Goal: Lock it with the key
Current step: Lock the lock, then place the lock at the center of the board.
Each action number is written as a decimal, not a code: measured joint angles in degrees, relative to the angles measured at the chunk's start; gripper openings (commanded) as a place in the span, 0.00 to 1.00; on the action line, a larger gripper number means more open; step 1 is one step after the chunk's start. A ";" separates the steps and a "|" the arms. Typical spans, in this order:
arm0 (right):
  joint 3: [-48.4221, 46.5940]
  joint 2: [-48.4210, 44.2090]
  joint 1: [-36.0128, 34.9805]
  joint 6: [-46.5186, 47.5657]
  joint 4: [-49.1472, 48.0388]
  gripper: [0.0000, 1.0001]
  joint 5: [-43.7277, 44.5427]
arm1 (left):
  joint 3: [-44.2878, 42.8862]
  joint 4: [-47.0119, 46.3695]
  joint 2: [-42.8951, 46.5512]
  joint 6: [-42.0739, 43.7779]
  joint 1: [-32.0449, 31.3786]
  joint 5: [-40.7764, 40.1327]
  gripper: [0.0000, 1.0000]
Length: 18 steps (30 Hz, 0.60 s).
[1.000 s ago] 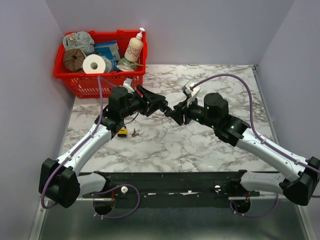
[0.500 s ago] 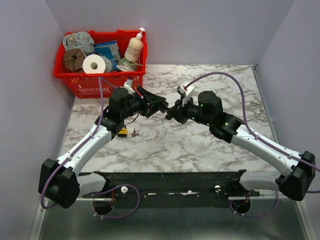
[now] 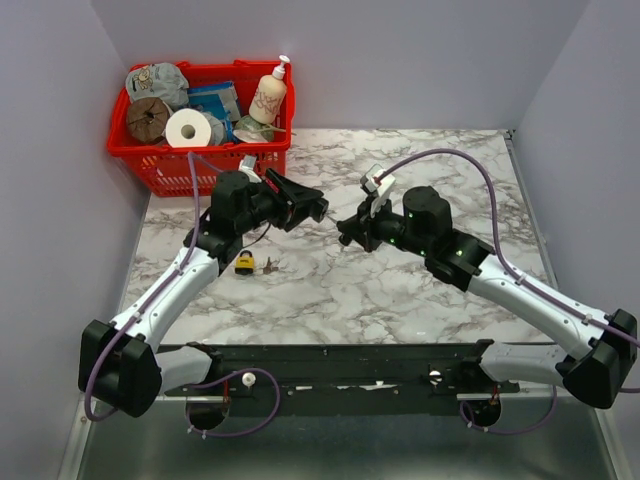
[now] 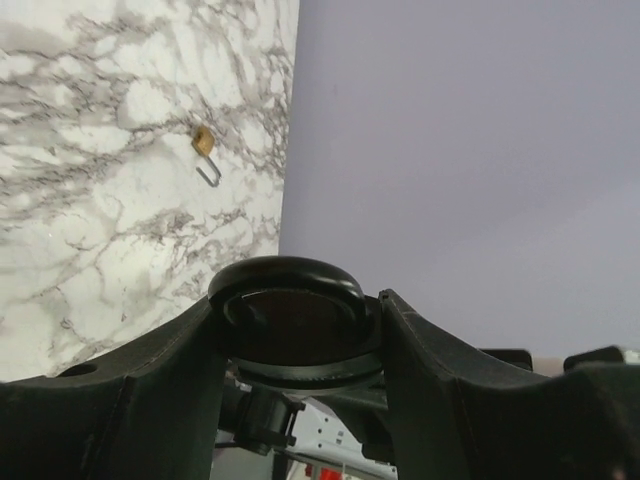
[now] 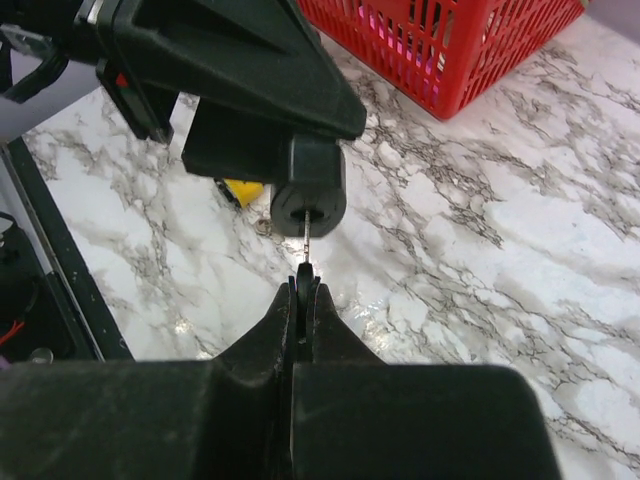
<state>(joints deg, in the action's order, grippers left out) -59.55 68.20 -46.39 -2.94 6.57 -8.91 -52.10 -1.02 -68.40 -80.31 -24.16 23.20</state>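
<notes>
Fingers, right gripper (image 5: pixel 303 285): pressed fully together, pinching the key (image 5: pixel 303 240) edge-on. Only a thin metal sliver shows above the tips.
Fingers, left gripper (image 3: pixel 316 208): spread part-way and clamped on either side of the round black lock (image 5: pixel 308 195).
Lock position: held in the air just 11 o'clock of the centre of the table (image 3: pixel 330 295), flat face turned toward the key at 4 o'clock.
Key to lock: the key tip meets the lock face. Whether it has entered the keyway cannot be told.
Handling, lock: judged rigid and dense for its size. The smooth round flank is likely to spin in the pads under key torque, so grip square across the body.
Handling, key: judged stiff, light and thin. It is prone to pivot and is best pinched flat on the bow.
Yellow padlock (image 3: pixel 244 263): on the table at 8 o'clock of the lock, loose keys (image 3: pixel 268 265) just beside it.
Brass padlock (image 4: pixel 204 141): shackle open, lying apart near the wall (image 4: pixel 450 150).
Red basket (image 3: pixel 165 172): 10 o'clock, well apart.
</notes>
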 measured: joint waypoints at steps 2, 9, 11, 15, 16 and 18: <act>1.05 -1.18 0.02 -0.31 0.09 0.01 -0.33 | -0.37 0.50 0.00 0.46 1.46 -0.61 0.00; 3.98 -4.70 -0.04 -2.75 1.05 0.01 -2.25 | -3.76 7.02 -0.09 9.27 5.09 -3.43 0.00; 4.24 -4.90 -0.04 -3.67 1.81 0.01 -1.86 | -6.34 11.63 -0.07 15.76 5.05 -3.17 0.00; 5.09 -5.01 0.76 -6.05 3.26 0.01 -0.55 | -8.13 21.42 0.74 29.70 4.00 -2.62 0.00; 5.27 -5.01 1.01 -6.51 3.54 0.01 -0.46 | -7.76 24.48 0.92 33.27 3.39 -2.64 0.00; 5.33 -4.98 1.53 -7.58 4.04 0.01 -0.13 | -6.43 29.64 0.85 39.01 1.92 -2.80 0.00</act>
<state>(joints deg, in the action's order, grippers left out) -54.22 63.22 -44.86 -10.52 10.61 -9.04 -58.52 28.62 -67.55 -41.30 -22.24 20.40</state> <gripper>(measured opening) 0.032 0.634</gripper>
